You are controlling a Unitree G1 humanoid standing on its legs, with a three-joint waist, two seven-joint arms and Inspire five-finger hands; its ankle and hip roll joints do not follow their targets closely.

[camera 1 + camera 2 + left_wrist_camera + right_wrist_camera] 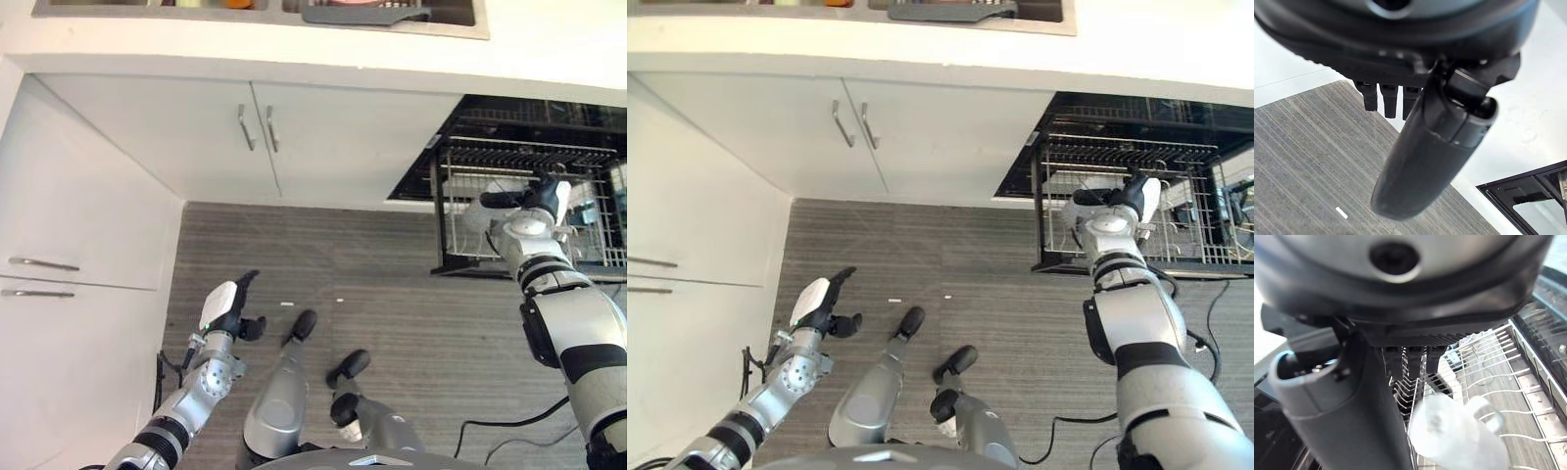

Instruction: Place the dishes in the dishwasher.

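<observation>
Right robot hand (534,201) over dishwasher rack (588,220), fingers straight, holding nothing. White cup (1459,431) lies on rack wires just under it. Cup light, smooth, slippery, breaks easily; best grab round its side, gently. Left robot hand (227,308) open, low over floor (392,264).
</observation>
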